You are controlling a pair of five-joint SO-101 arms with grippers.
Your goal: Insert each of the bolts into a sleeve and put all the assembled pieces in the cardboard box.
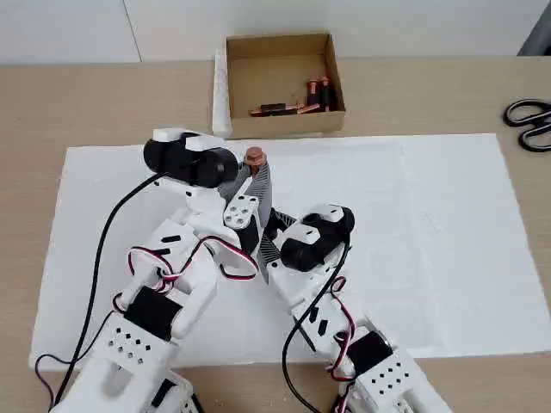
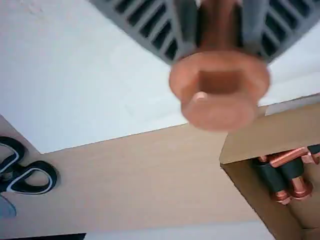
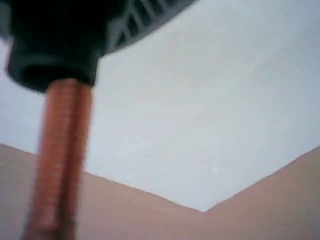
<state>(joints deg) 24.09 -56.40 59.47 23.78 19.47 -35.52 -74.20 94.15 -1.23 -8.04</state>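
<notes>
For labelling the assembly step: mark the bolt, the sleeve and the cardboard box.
bolt [image 2: 218,90], left wrist view, on its flanged hex head.
sleeve [image 3: 50,55], right wrist view, on its dark body where the thread comes out.
cardboard box [image 1: 284,126], high view, on its near wall.

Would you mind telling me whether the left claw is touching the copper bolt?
Touching. In the left wrist view the left claw grips the bolt: its grey fingers press both sides of the shank behind the head.

a robotics lab bench: wooden table [image 1: 86,95], white mat [image 1: 430,241], scissors [image 1: 529,123], bare white wall [image 1: 69,26].
</notes>
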